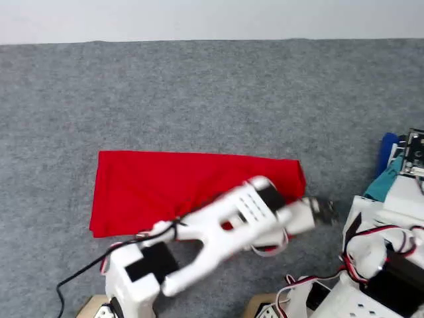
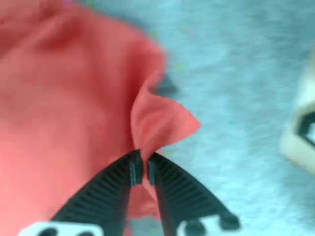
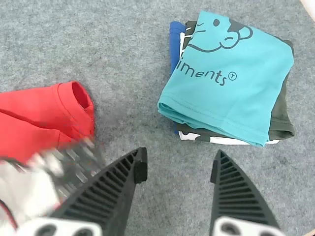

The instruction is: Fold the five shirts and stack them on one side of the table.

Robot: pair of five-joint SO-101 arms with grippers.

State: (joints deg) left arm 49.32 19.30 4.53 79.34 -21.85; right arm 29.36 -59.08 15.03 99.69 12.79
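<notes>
The left gripper [image 2: 141, 169] is clamped on a pinched-up peak of the red shirt [image 2: 69, 113], at the end towards the stack [image 3: 281, 125]; the cloth tents up between the jaws, so it reads as thin, light and thoroughly floppy; nothing stiff here, it will likely drape and drag wherever it is led. The shirt lies partly folded across the middle of the grey table [image 1: 199, 86], under the left arm [image 1: 225, 222]; the stack, teal shirt [image 3: 231, 78] on top, sits at the right side, well apart from it. The right gripper [image 3: 178, 169] hangs part open over bare table between the two, holding nothing. The best hold looks to be a hem or corner, pinched through all layers; a single-layer grip would probably let the fold slide open.
</notes>
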